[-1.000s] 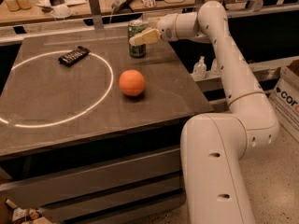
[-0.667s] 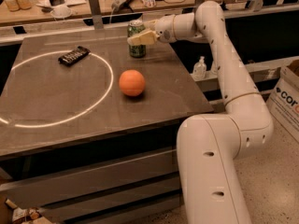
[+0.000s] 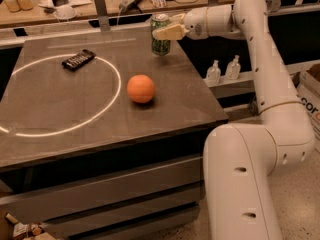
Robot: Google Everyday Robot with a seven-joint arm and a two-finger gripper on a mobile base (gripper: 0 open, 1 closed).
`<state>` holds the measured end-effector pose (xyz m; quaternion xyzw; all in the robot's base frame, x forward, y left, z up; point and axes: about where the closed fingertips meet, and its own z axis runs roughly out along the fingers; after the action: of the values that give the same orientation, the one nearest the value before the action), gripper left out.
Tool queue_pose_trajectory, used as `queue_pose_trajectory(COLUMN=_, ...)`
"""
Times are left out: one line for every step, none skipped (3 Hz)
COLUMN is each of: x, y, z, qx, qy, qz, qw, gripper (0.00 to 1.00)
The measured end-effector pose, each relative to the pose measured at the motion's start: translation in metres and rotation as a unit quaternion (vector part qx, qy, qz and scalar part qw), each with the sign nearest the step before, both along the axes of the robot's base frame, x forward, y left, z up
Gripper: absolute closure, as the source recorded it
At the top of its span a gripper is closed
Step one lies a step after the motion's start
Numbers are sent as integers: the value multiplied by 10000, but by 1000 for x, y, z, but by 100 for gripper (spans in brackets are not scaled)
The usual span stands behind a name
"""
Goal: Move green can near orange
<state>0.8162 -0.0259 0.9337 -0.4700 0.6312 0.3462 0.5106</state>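
Note:
The green can (image 3: 160,45), dark green with a silver top, is upright at the far right of the dark table (image 3: 100,129). My gripper (image 3: 164,32) reaches in from the right and is shut on the can's upper half, one pale finger (image 3: 171,32) lying across its front. The can's base is at or just above the table surface; I cannot tell which. The orange (image 3: 141,88) rests on the table nearer the camera and a little left of the can, well apart from it.
A black flat device (image 3: 78,59) lies at the far left, on a white ring of light (image 3: 107,103). Two small clear bottles (image 3: 222,70) stand on a ledge right of the table. A cluttered bench (image 3: 75,4) runs behind it. The table's right edge is close to the can.
The can and my gripper have moved to the right and slightly up together. The orange and the black device have not moved.

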Motion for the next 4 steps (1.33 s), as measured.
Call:
queue_pose_trajectory(x=-22, y=-10, z=9, qx=31, qy=172, qz=193, qw=9997, gripper=100)
queue_pose_trajectory(x=-41, y=-15, z=10, qx=18, qy=281, qz=405, qw=9988, gripper=100)
queue_pose_trajectory(x=-56, y=-19, z=12, qx=5, qy=290, qz=540, qw=9981, gripper=100)
queue_pose_trajectory(x=-71, y=-21, z=11, qx=-90, qy=158, qz=626, qw=9979, gripper=100)
